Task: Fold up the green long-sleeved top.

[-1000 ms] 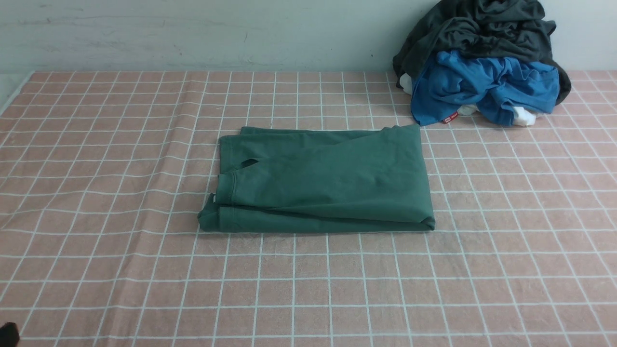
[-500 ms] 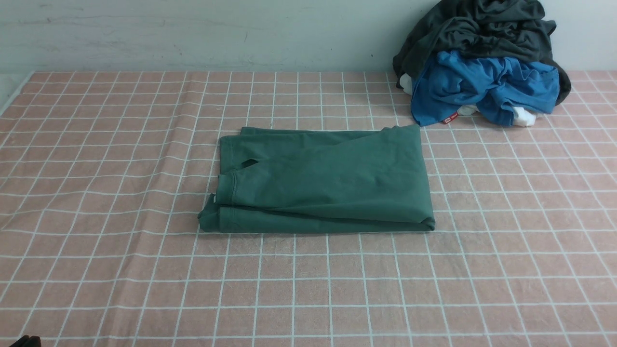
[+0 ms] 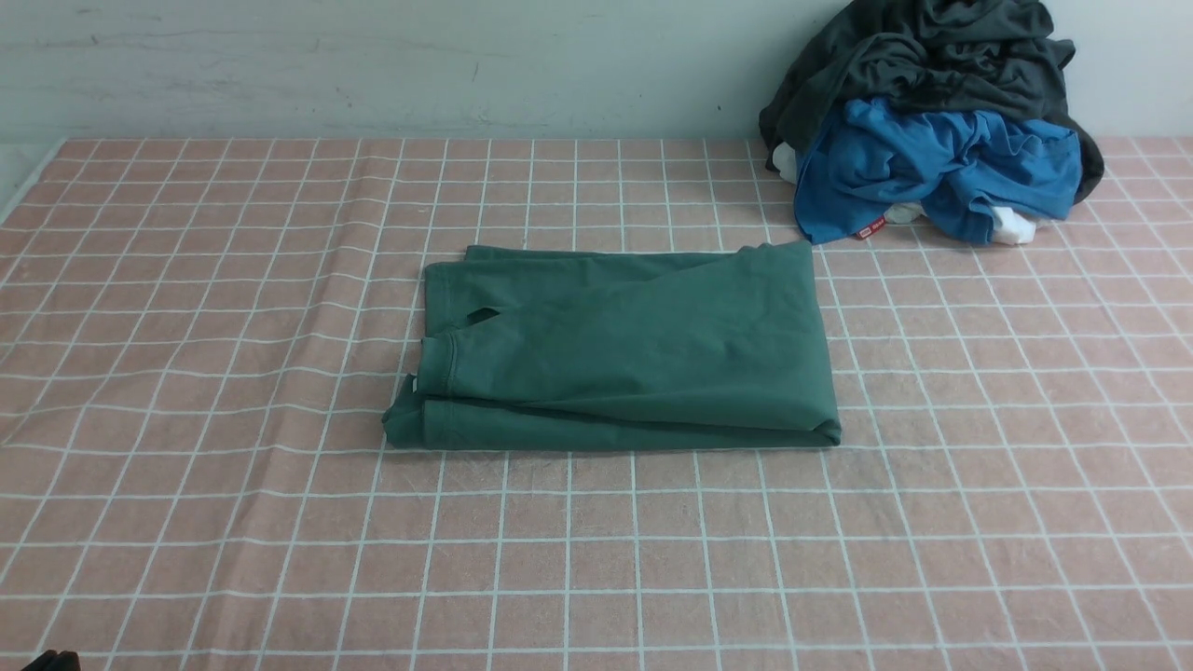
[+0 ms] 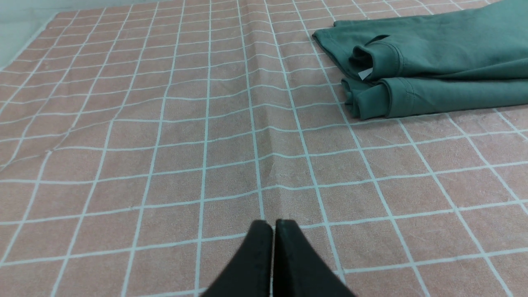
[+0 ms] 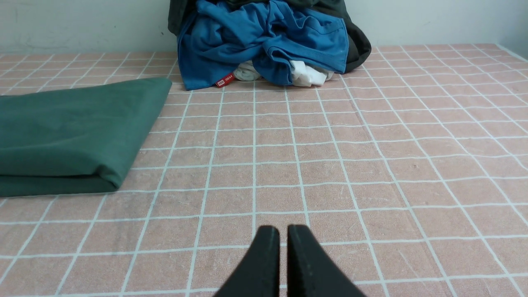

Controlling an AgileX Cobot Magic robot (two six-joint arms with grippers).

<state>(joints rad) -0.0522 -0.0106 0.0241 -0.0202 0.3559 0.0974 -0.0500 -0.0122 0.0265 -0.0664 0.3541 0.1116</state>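
The green long-sleeved top [image 3: 620, 349] lies folded into a flat rectangle in the middle of the table, its cuffs and a small white label at its left end [image 4: 375, 62]. Its folded right corner shows in the right wrist view [image 5: 78, 136]. My left gripper [image 4: 273, 225] is shut with nothing in it, low over bare cloth well short of the top's left end. Only a dark sliver of it shows at the front view's bottom left corner [image 3: 51, 662]. My right gripper [image 5: 283, 229] is shut and empty, over bare cloth to the right of the top.
A pink tablecloth with a white grid [image 3: 233, 522] covers the table, with ripples on its left side. A pile of a dark charcoal garment [image 3: 932, 56], a bright blue garment [image 3: 941, 168] and white cloth sits at the back right against the wall.
The dark sliver of my left arm at the bottom left corner has sunk lower and edged right. The folded top has not moved.
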